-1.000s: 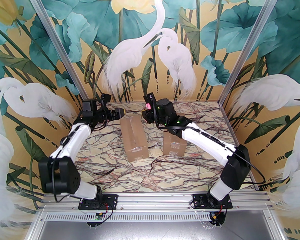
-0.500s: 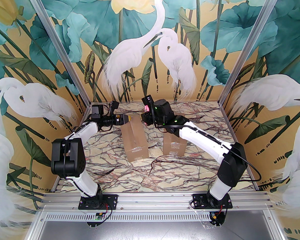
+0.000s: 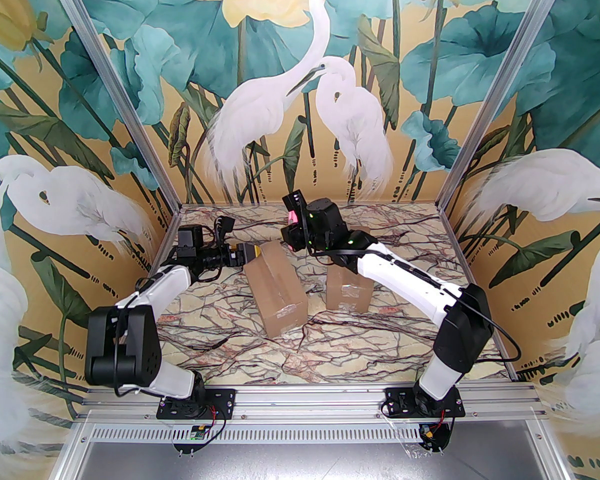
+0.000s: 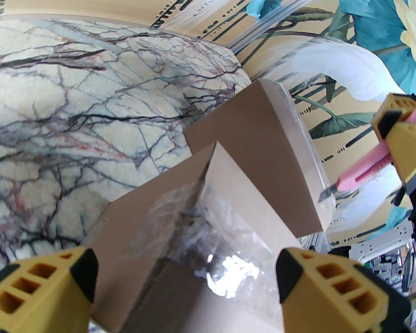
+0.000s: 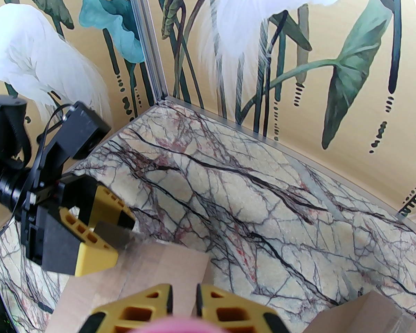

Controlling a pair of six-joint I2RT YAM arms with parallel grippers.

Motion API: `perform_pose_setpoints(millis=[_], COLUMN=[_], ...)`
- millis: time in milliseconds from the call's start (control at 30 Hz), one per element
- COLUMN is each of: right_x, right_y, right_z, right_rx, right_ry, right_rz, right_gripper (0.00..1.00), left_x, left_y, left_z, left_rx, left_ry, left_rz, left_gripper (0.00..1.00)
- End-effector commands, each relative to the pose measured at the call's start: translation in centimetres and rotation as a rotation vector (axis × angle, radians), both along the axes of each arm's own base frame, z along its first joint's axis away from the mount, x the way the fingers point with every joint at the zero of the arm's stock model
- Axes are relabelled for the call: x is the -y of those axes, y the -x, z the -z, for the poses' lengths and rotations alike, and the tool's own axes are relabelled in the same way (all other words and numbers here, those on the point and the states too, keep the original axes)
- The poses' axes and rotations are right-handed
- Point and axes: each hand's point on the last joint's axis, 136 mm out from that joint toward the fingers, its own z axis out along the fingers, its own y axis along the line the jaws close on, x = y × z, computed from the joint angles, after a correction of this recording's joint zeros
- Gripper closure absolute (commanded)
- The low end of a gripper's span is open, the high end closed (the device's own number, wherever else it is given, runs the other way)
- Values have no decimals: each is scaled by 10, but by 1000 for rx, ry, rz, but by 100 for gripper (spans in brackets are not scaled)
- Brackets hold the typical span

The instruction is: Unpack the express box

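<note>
The express box [image 3: 279,290] is a long brown carton sealed with clear tape, lying askew on the marble table. My left gripper [image 3: 252,254] holds its far left corner with the jaws spread wide. In the left wrist view the taped end [image 4: 201,241] fills the gap between the yellow fingers [image 4: 45,290]. My right gripper [image 3: 291,228] hovers over the box's far end, shut on a pink utility knife [image 4: 364,173]. The knife's blade is out and touches nothing. The right wrist view shows the left gripper [image 5: 105,232] at the box corner [image 5: 159,265].
A second, shorter cardboard box [image 3: 349,290] stands to the right, partly under the right arm, and it also appears in the left wrist view [image 4: 263,165]. Painted walls close in the table [image 3: 300,353] on three sides. The near strip of the marble is bare.
The left arm reached in and closed on the box's far corner, then drew it nearer. The box turned so its near end swung right. The right gripper stayed nearly still with the knife.
</note>
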Motion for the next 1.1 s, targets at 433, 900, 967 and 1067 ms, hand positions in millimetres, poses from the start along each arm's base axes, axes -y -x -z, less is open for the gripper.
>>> perform_pose_setpoints(millis=[433,900,967,1067], right_x=[-68,-80,-83,-88], right_y=[-5,-14,-15,-15], right_z=[-15,-1,1,7], right_rx=[261,279,271,257], right_ry=[-166,-182,-184,-169], right_rz=[-3,51,46,46], right_gripper=[100,100,100,100], left_x=[-28,-24,-23,-23], left_y=[-12,-5,-5,-4], left_z=[3,26,28,33], left_rx=[-99,-160,-164,-177], left_ry=[-75,-78,-86,-90], left_rz=[-176,-163,-165,-162], left_gripper=[30,37,38,39])
